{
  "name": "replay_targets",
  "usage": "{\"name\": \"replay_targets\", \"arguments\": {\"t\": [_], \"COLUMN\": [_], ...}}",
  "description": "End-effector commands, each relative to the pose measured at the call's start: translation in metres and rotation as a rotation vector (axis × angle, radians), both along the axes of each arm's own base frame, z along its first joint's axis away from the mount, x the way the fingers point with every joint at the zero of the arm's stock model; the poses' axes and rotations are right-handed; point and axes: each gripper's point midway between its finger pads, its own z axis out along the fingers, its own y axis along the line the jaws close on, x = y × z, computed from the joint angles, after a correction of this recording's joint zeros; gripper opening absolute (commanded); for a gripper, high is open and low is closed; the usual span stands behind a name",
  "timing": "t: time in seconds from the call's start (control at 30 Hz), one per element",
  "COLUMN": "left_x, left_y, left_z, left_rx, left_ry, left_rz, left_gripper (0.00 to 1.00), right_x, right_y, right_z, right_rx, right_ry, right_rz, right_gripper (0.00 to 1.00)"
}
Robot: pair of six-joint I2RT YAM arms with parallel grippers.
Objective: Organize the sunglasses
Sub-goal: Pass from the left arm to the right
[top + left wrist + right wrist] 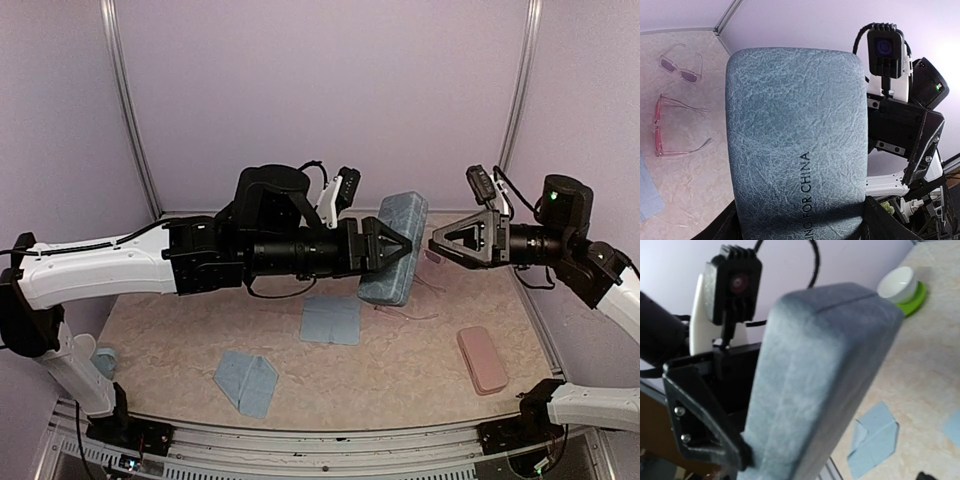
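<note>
My left gripper [405, 245] is shut on a blue-grey oblong case [395, 248], held closed in the air over the table; in the left wrist view the case [795, 140] fills the middle. The right gripper [438, 246] stands open just right of the case, pointing at it and not touching. The pink-red framed sunglasses [670, 127] lie unfolded on the table below. The pale pair with purplish lenses [682, 65] lies beyond them near the back corner. In the right wrist view the case [815, 380] sits close in front, with a left finger [715, 440] on it.
A pink case [482, 358] lies at the front right. Two light-blue cloths [331, 318] [247, 380] lie in the middle and front left. A white bowl on a green plate [900, 287] stands farther off. Lilac walls enclose the table.
</note>
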Motion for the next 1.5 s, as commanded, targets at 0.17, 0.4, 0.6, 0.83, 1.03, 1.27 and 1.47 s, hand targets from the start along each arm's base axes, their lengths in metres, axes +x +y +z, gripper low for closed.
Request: {"name": "replay_targets", "arguments": {"t": [0.17, 0.4, 0.6, 0.83, 1.03, 1.27, 1.47], "left_x": [-0.029, -0.041, -0.05, -0.055, -0.051, -0.046, -0.044], "left_y": [0.001, 0.0, 0.002, 0.001, -0.006, -0.013, -0.015], "left_z": [0.062, 0.071, 0.095, 0.111, 0.104, 0.098, 0.096], "left_rx": [-0.162, -0.201, -0.299, -0.389, -0.374, -0.355, -0.341], "left_ry": [-0.054, -0.056, -0.061, -0.056, -0.038, -0.035, -0.029], "left_rz": [-0.17, -0.246, -0.289, -0.32, -0.313, -0.304, -0.308], "left_gripper": [0.38, 0.38, 0.38, 0.38, 0.36, 0.36, 0.36], "right_x": [-0.015, -0.021, -0.026, -0.033, -0.036, -0.039, -0.035], "right_y": [0.012, 0.01, 0.009, 0.008, 0.009, 0.008, 0.01], "right_z": [0.013, 0.028, 0.041, 0.064, 0.073, 0.08, 0.083], "right_rx": [0.111, 0.187, 0.24, 0.299, 0.301, 0.309, 0.315], "right_ry": [-0.016, -0.08, -0.107, -0.148, -0.162, -0.183, -0.183], "right_rz": [0.177, 0.19, 0.216, 0.269, 0.295, 0.306, 0.306], "right_gripper": [1.0, 1.0, 1.0, 1.0, 0.99, 1.0, 0.95]}}
